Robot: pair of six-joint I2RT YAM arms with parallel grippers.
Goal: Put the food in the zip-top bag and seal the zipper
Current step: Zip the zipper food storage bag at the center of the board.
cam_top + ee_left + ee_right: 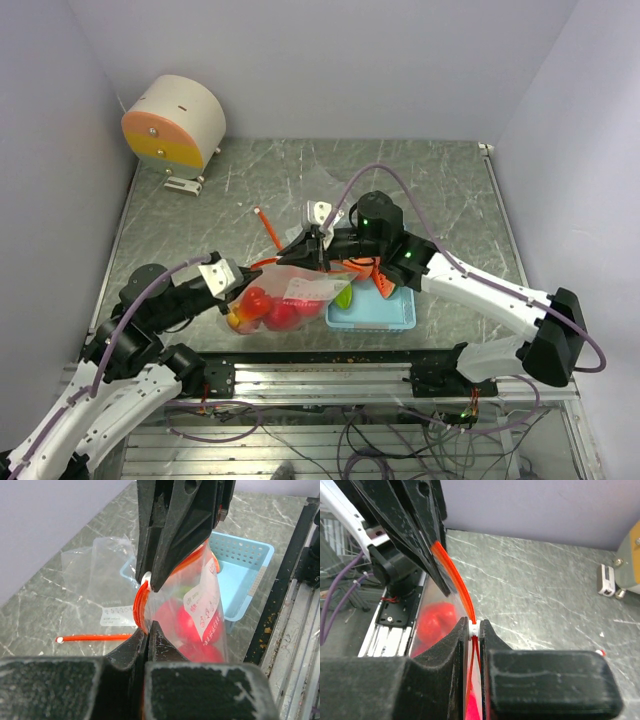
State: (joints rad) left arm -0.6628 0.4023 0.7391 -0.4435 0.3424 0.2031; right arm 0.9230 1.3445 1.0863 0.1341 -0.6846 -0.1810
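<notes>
Clear crinkly plastic is stretched between the two arms: the zip-top bag (290, 290) is held up off the grey marbled table (440, 190), just left of the light blue tray (385, 318), and its right end overlaps the tray's far-left corner in the top view. Inside the bag the red round fruits (270, 308) are bunched toward the lower left. An orange-yellow ball (240, 320) sits in the near left corner, and a green piece (343, 297) is at the right end, next to the tray's rim. A white printed label (202, 605) shows on the bag's side.

The left gripper (150, 606) is clenched on the zipper (139, 605) at the bag's left end, with the red-orange strip bent into a loop between its black fingers. The right gripper (474, 627) is pinched tight on the same strip further along, its fingers closed around a small white slider (474, 626). From the slider the strip curves up toward the left gripper.

A red-orange slice (378, 277) lies at the tray's far edge, partly hidden under the right arm; whether it rests inside the tray I cannot tell.

Farther back, a second clear bag (100, 562) lies flat on the table with its own red-orange strip (95, 637) beside it. A round cream-and-orange drum (175, 125) stands at the back left corner
</notes>
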